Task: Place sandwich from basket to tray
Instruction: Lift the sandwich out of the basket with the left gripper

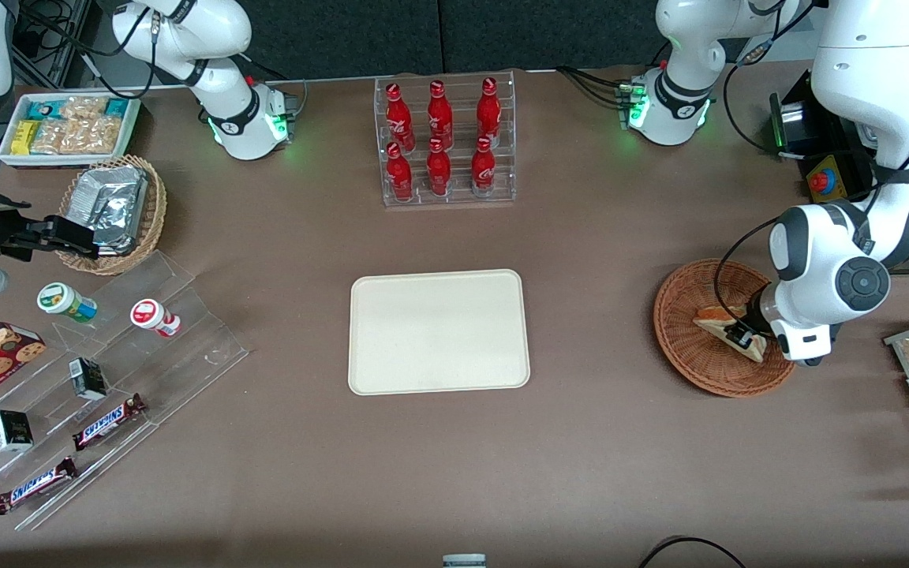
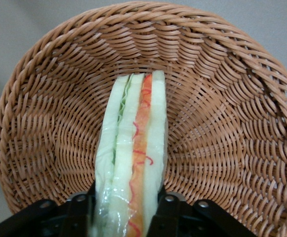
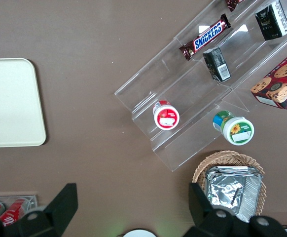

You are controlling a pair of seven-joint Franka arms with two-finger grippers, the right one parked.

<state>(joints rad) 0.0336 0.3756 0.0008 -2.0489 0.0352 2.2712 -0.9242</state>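
Looking into the basket (image 2: 222, 123), you see your gripper (image 2: 126, 207) pinching the sandwich (image 2: 133, 158) on both sides, the wedge standing on edge inside, well apart from the tray (image 1: 439, 331).

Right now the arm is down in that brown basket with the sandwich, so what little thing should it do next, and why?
Probably lift straight up. The gripper is down in the basket, and the wrist view shows its fingers pressed on both sides of the sandwich, so the grasp looks made. The sandwich is still low inside the wicker rim, and the tray, nothing on it, lies toward the parked arm's end.
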